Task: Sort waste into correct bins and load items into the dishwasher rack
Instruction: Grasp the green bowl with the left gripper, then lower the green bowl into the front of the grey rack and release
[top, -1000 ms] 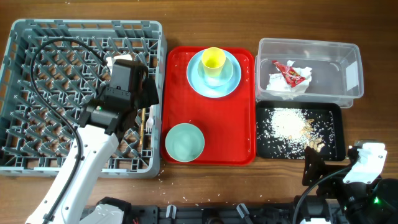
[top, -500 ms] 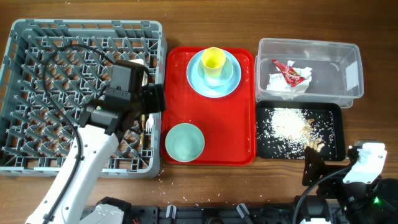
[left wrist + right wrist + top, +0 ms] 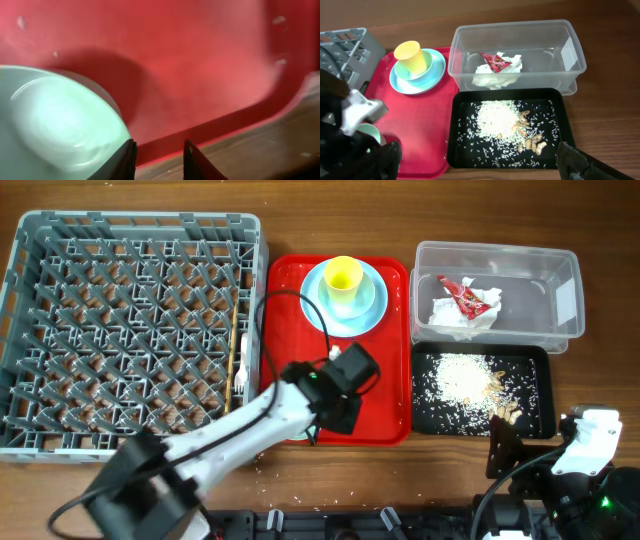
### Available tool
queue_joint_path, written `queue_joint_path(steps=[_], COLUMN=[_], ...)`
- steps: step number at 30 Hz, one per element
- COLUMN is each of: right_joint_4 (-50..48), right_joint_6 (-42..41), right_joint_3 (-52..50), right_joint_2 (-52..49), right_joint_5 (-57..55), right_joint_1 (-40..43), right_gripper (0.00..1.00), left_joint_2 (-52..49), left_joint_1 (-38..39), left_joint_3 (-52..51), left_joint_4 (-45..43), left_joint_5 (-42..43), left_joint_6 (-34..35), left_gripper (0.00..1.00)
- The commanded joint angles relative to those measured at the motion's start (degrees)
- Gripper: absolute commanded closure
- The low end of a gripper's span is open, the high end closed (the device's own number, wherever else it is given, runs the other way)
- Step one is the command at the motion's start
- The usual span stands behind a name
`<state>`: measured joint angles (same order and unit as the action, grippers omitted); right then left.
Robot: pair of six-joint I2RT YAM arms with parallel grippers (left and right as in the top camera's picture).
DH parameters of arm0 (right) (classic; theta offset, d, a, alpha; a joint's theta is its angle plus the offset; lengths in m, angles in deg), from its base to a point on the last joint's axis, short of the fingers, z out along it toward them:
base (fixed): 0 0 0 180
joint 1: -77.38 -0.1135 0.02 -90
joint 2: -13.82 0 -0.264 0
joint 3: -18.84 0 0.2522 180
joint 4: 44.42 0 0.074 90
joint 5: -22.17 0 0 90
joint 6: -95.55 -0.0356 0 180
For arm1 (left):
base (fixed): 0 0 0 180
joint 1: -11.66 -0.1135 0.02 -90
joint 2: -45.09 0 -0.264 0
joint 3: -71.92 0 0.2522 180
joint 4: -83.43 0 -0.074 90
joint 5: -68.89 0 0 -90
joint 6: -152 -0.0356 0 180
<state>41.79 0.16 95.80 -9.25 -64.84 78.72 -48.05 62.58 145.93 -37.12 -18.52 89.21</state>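
Waste [image 3: 462, 312] is binned in clear plastic tub [image 3: 497, 250] and black rectangular tray [image 3: 430, 416]; pale blue round plate [image 3: 372, 302], yellow cup [image 3: 343, 276] and blue-green bowl [image 3: 55, 120] are left unracked, left gripper [image 3: 159, 150] slightly parted, apparently empty.

Robot lab bench staged as a canteen dish-return station, bare wooden tabletop [image 3: 330, 220], commercial grey dishwasher rack [image 3: 140, 220], red serving tray [image 3: 390, 350], clear tub [image 3: 530, 290] and black tray [image 3: 535, 395] holding sorted waste, white robot arm [image 3: 250, 415] reaching over it.

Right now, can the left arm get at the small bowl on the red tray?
Probably yes: the left gripper is already right at the bowl and closing, with nothing between them.
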Motion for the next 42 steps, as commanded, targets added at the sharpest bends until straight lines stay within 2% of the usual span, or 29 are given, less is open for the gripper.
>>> queue_joint_path(steps=[1, 4, 5, 6, 9, 11, 15, 17, 19, 21, 24, 27, 30, 33, 36, 39, 42], right_joint_4=[-0.02, -0.02, -0.02, -0.02, -0.02, -0.02, -0.02, -0.02, -0.02, -0.02, -0.02, -0.02, -0.02, -0.02, -0.02, 0.00, -0.02], right_joint_6=[-0.79, -0.79, -0.79, -0.79, -0.79, -0.79, -0.81, -0.79, -0.79, -0.81, -0.81, -0.79, -0.79, -0.76, -0.79, -0.79, -0.79], right_joint_3=[0.07, 0.07, 0.07, 0.07, 0.07, 0.07, 0.07, 0.07, 0.07, 0.07, 0.07, 0.07, 0.07, 0.07, 0.07, 0.07, 0.07], right_joint_2=[0.42, 0.42, 0.42, 0.42, 0.42, 0.42, 0.42, 0.42, 0.42, 0.42, 0.42, 0.42, 0.42, 0.42, 0.42, 0.42, 0.42], right_joint_5=[0.50, 0.50, 0.50, 0.50, 0.50, 0.50, 0.50, 0.50, 0.50, 0.50, 0.50, 0.50, 0.50, 0.50, 0.50, 0.50, 0.50], right_joint_1=[0.17, 0.17, 0.17, 0.17, 0.17, 0.17, 0.17, 0.17, 0.17, 0.17, 0.17, 0.17, 0.17, 0.17, 0.17, 0.17, 0.17], right_gripper=[0.01, 0.00, 0.00, 0.00, 0.00, 0.00, 0.00, 0.00, 0.00, 0.00, 0.00, 0.00, 0.00, 0.00, 0.00, 0.00, 0.00], left_joint_2=[-4.92, -5.22, -5.22, -4.83, -1.38, 1.16, 1.51, 1.51, 1.51, 1.51, 1.55, 2.69, 7.32, 14.62, 21.07, 20.41, 14.78], left_joint_1=[0.42, 0.42, 0.42, 0.37, 0.20, 0.20, 0.20, 0.22, 0.72, 2.03, 2.84, 2.82, 1.38, -6.43, -24.65, -46.80, -62.31], left_joint_3=[-0.15, -0.15, -0.15, -0.13, 0.61, 0.63, 0.22, -2.10, -4.59, -8.22, -9.68, -7.23, 3.37, 16.98, 20.02, 18.21, 12.48], left_joint_4=[0.17, 0.22, 0.20, 0.17, 0.66, 0.74, 3.80, 2.99, 1.57, -3.02, -3.48, -3.15, 3.63, 15.65, 24.13, 33.66, 46.25], left_joint_5=[-2.73, -2.69, -2.73, -3.43, -9.18, -10.47, -10.82, -11.52, -10.51, -8.11, -8.26, -8.20, -8.00, -0.87, 19.63, 45.59, 59.08], left_joint_6=[2.05, 2.05, 2.03, 2.03, 2.03, 2.01, 2.08, 5.68, 6.75, 6.75, 6.69, 6.12, 4.46, -4.04, -14.47, -33.07, -54.75], left_gripper=[0.77, 0.81, 0.86, 0.86, 0.69, 0.62, 0.61, 0.61, 0.71, 0.76, 0.96, 0.96, 0.96, 0.96, 0.96, 0.96, 0.96])
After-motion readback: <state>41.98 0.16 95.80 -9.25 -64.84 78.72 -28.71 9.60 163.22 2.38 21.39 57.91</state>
